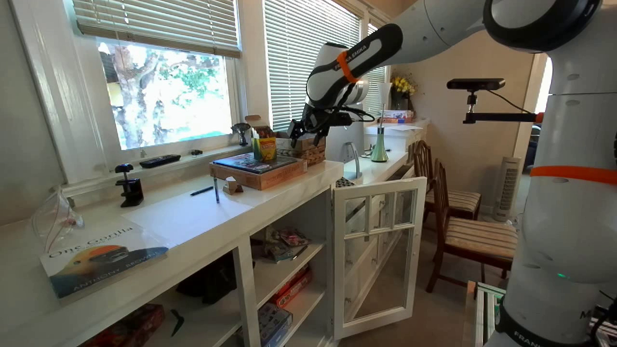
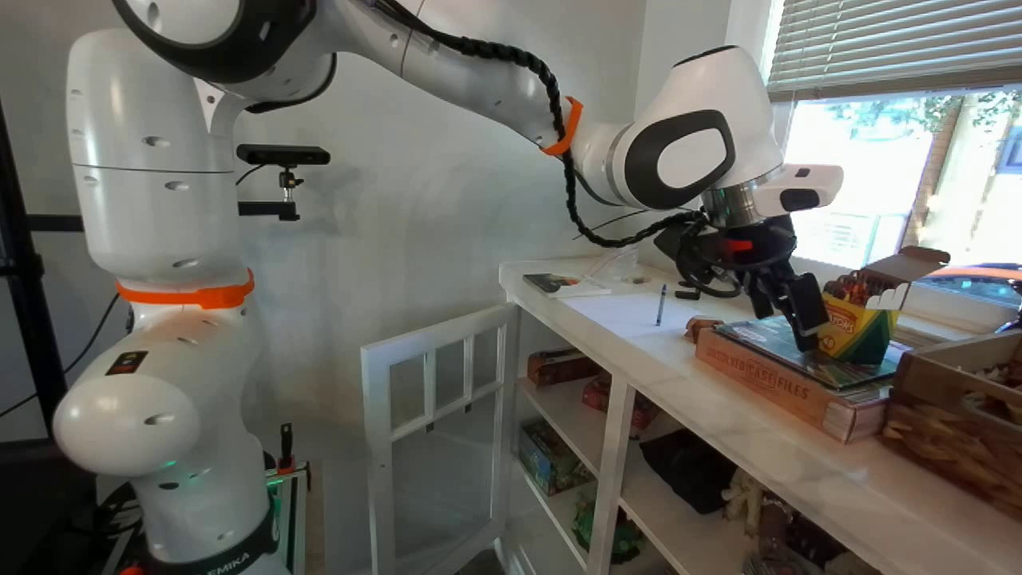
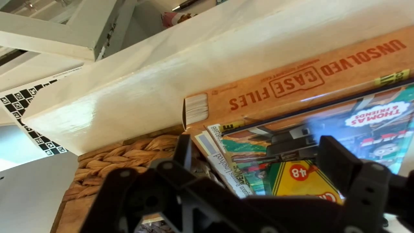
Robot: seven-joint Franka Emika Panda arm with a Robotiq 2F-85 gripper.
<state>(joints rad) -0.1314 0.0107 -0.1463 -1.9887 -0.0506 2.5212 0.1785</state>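
Foremost in the wrist view, black fingers (image 3: 339, 163) stand wide apart; crayon box (image 3: 300, 179) at 4 o'clock, woven basket (image 3: 129, 158) at 8. In an exterior view, the crayon box stands at 3 o'clock, on a flat stack (image 2: 762, 379) on the desk (image 2: 758, 431). In an exterior view, a gap separates fingers and crayon box; window (image 1: 168, 96) at 10 o'clock, striped chair (image 1: 477, 238) at 4.

Spread pincer (image 1: 305, 140) near crayon box (image 1: 264, 149)

The counter's front strip (image 3: 155, 103) leaves passage; behind it, the case-files box (image 2: 766, 387), crayon box (image 2: 858, 329) and woven basket (image 2: 950, 423) obstruct.
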